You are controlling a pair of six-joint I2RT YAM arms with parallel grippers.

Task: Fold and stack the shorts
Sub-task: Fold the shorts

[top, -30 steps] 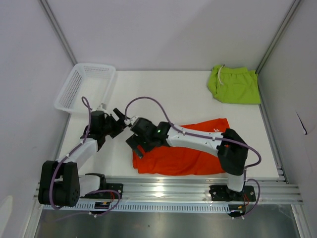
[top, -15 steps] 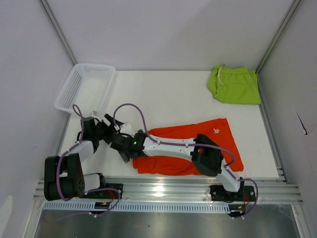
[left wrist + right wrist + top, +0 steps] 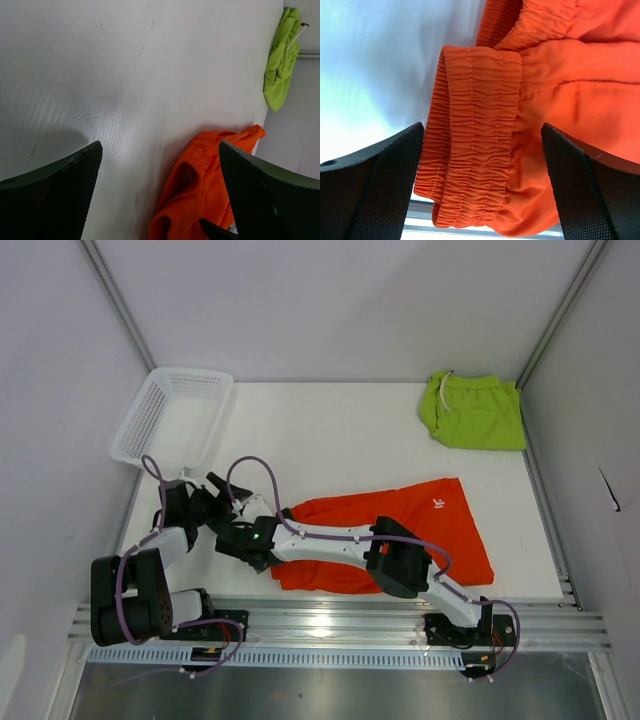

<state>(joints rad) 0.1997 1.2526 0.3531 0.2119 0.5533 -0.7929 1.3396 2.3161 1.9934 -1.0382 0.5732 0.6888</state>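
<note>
White tabletop (image 3: 330, 430): white plastic mesh basket (image 3: 190, 373) at far-left corner; lime green fabric shorts (image 3: 475, 412) at far-right corner, well apart from it. Bright orange fabric shorts (image 3: 440, 530) lie near front edge, right of centre. Right gripper (image 3: 482, 132) sits over their left end, at the waistband. Left gripper (image 3: 160, 145) is just left of that, over bare table.

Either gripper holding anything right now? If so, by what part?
Nothing is held. The right gripper stands open over the orange shorts' elastic waistband, not closed on it. The left gripper is open above the table.
</note>
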